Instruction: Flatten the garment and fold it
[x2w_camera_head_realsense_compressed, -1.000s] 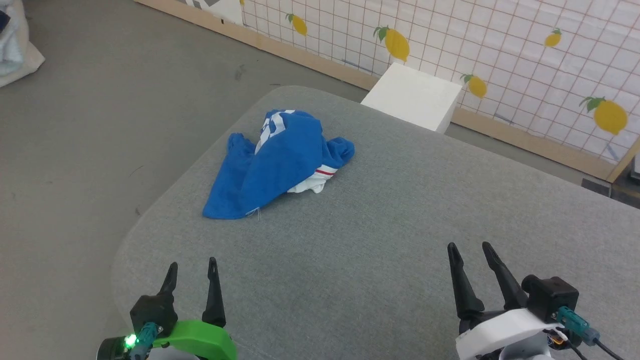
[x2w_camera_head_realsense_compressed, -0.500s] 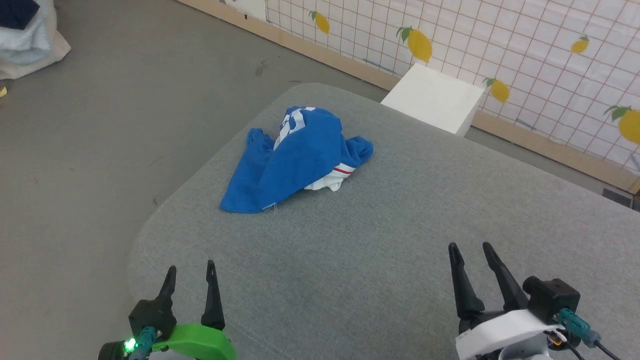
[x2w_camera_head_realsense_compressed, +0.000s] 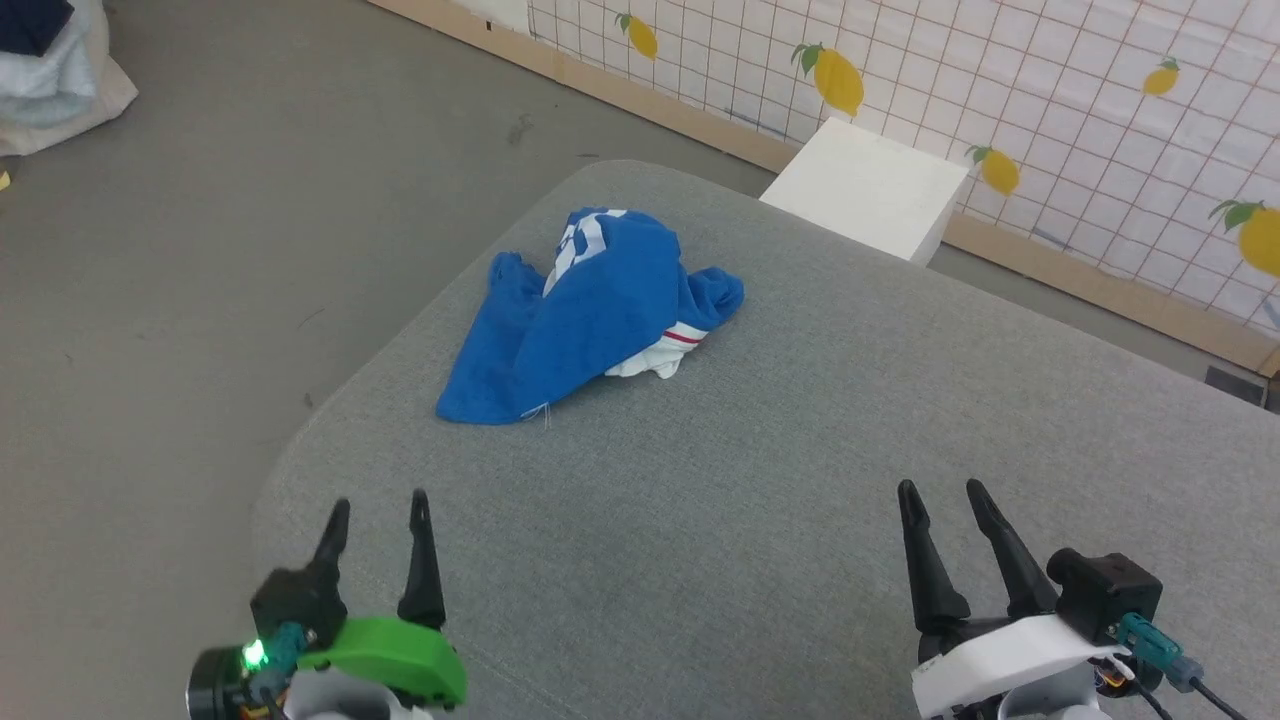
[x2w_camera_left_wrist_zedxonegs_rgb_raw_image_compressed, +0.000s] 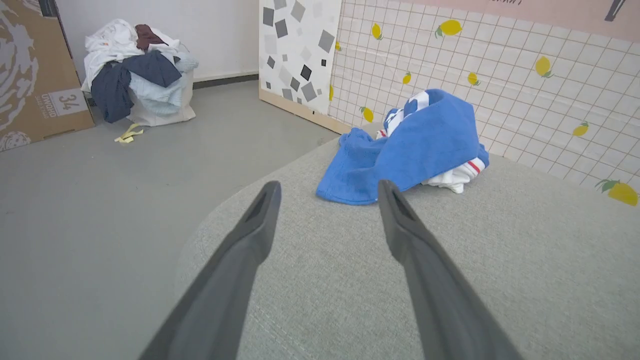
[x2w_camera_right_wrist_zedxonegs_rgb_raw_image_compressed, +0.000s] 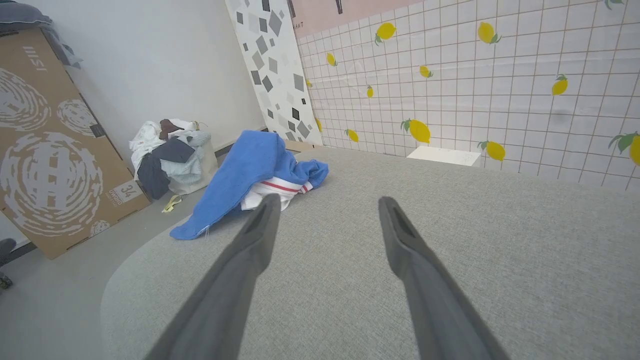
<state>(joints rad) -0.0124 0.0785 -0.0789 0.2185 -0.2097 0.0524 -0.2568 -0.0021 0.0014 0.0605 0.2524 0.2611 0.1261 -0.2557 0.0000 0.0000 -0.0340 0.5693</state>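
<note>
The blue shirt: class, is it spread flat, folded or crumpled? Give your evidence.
Crumpled. The blue shirt lies in a raised heap, blue cloth draped over bunched white, red-striped fabric.

My head cam looks steeply down on the table; both wrist cams sit low, facing across it, all sharing the garment.

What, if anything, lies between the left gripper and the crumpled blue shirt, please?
Nothing visible does: the grey padded surface runs bare from the open left gripper to the garment. The white box stands past the surface's far edge, off that line.
</note>
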